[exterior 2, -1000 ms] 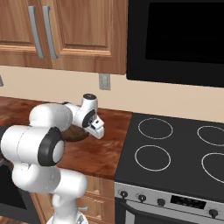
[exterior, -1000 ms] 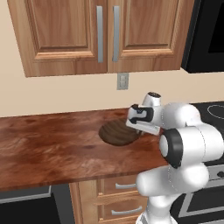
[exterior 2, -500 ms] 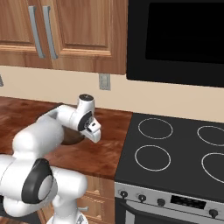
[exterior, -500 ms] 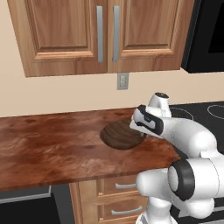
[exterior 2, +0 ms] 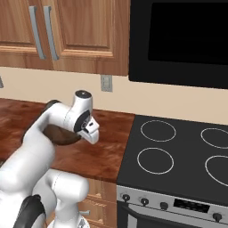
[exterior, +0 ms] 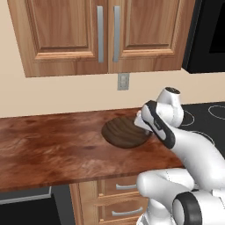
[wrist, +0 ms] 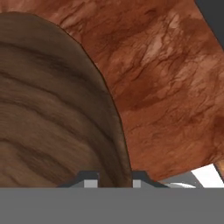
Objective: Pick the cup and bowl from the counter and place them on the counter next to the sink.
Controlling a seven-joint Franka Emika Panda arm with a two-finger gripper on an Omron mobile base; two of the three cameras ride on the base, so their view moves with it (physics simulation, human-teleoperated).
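The dark brown wood-grain bowl (exterior: 124,132) is held up off the reddish-brown counter (exterior: 52,149), close to the stove side. My gripper (exterior: 140,124) is at the bowl's right rim. In the hand view the bowl (wrist: 48,109) covers the left half, and its rim runs down between the two fingertips, so my gripper (wrist: 113,179) is shut on that rim. From the right base view the bowl (exterior 2: 60,136) peeks out behind my forearm. The cup and the sink are out of view.
A black stovetop (exterior 2: 178,156) with ring burners adjoins the counter on the right. Wooden wall cabinets (exterior: 105,35) hang above, and a black microwave (exterior 2: 178,40) sits over the stove. An outlet (exterior: 123,81) is on the wall behind the bowl.
The arm's elbow has swung down and outward while the hand stays on the bowl's rim. The bowl has crept slightly to the right.
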